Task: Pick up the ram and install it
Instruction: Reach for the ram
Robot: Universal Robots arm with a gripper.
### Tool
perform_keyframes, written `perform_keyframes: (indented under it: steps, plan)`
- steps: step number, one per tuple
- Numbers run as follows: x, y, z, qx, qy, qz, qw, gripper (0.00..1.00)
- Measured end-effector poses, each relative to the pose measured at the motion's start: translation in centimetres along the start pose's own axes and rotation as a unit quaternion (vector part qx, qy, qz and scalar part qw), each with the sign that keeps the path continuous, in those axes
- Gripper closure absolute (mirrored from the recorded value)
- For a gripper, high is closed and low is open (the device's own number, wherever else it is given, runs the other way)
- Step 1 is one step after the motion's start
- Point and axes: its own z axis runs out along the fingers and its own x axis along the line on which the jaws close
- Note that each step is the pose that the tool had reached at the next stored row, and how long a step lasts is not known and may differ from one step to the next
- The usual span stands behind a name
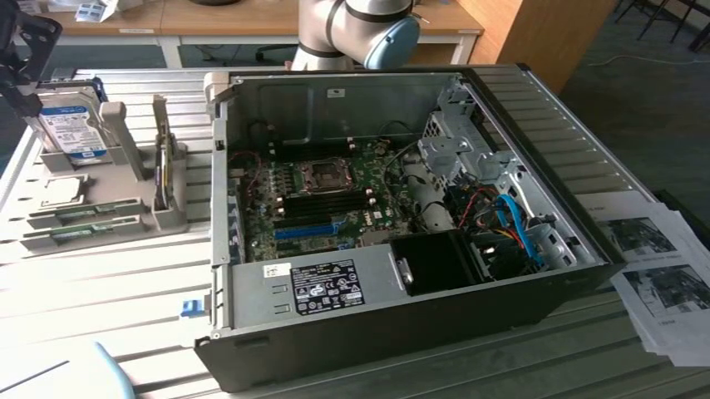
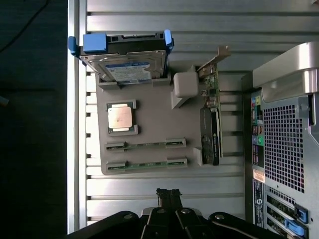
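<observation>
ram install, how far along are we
Done: nothing visible; two ram sticks lie in the gray holder. In hand: nothing; the gripper is shut and empty, off the holder's edge. Left: the whole pick and the install in the open case.

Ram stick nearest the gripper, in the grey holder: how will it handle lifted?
The ram is a thin board, so probably stiff and light. It sits in a slot of the holder, so may bind if pulled crooked. Narrow edge: could slip.
</observation>
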Motion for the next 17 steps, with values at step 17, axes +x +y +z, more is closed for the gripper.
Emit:
perform_keyframes:
  steps: [17]
  plan:
    - [0.1, 1.78, 0.39, -0.0026, 0.0001, 0.0, 1.0, 0.91]
